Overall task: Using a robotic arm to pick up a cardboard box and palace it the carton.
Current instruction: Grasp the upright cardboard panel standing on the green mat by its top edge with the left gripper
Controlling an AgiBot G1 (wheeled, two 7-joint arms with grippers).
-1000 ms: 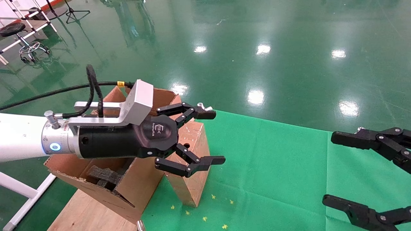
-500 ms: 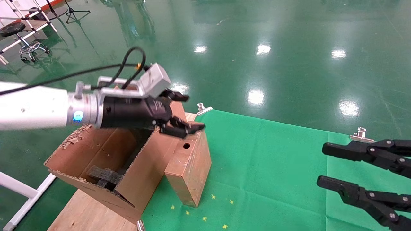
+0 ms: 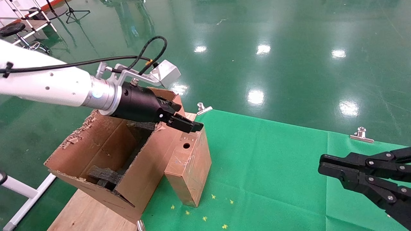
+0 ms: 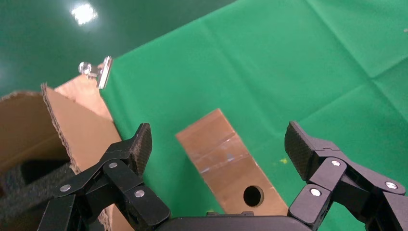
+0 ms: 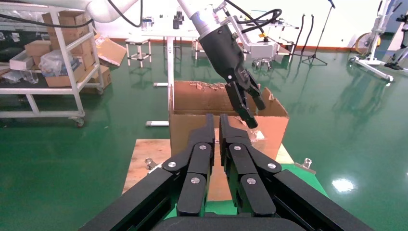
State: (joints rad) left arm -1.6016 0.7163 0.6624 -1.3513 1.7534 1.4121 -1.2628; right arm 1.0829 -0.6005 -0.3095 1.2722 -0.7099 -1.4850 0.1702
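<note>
Hovering left end effector (image 3: 189,125) spread above cardboard box (image 3: 189,166).

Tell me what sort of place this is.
Probably a robot lab or workshop hall: a glossy green floor, wheeled shelving loaded with boxes, and stands and a stool at the edges, with a green cloth clipped over the work table.

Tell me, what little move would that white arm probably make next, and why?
Probably lower straight down. The left gripper hangs open above the cardboard box, a finger on either side and not touching it. The box stands upright on the green cloth against the carton, so dropping should bring the fingers around it.
</note>
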